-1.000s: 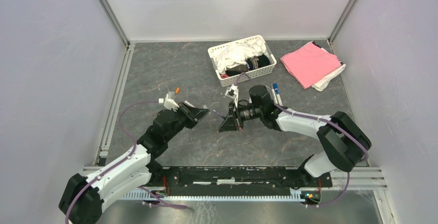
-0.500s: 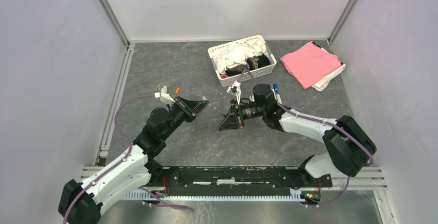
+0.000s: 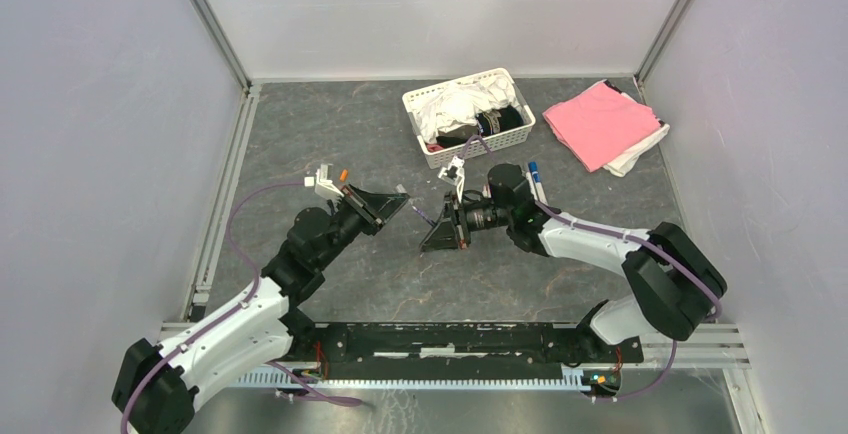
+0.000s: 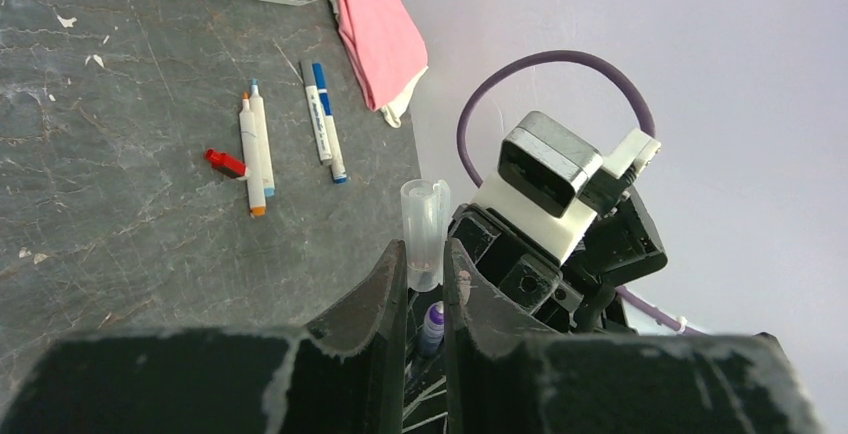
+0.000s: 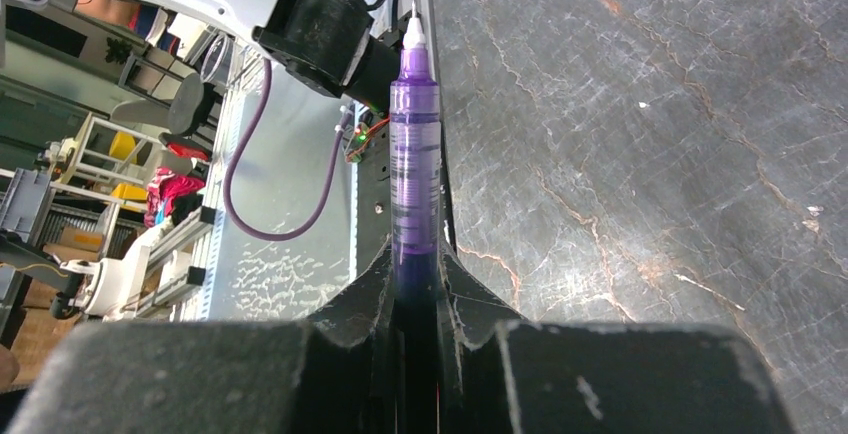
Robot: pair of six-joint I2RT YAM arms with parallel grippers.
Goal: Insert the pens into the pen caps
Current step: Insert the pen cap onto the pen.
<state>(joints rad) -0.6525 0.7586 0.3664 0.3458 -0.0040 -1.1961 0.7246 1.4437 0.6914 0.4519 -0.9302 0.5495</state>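
The purple pen (image 5: 415,154) is clamped in the right gripper (image 5: 413,259). The jaws are narrow on its barrel, and most of its length and the bare tip jut out toward the cap. The clear cap (image 4: 424,234) is pinched by its lower part in the left gripper (image 4: 425,254), also narrow, with the rest standing free. Both hang in the air over the middle of the table (image 3: 330,134), close together but not yet joined. In the right wrist view the cap's end shows just past the tip and off to one side of it, not in line.

That offset is the main risk. Pushed on as they stand, the tip would likely strike the cap's rim or wall instead of entering. The cap looks smooth and little of its length is gripped, so a side load could tilt it or squeeze it out to drop on the table. The pen could likewise pivot or slide back in its jaws. I cannot tell which end of the cap faces the pen, and a closed end would block it outright. The gripper bodies are near enough to knock together. The other pens (image 4: 256,154) lie well apart, toward the far right corner by the basket (image 3: 480,144).
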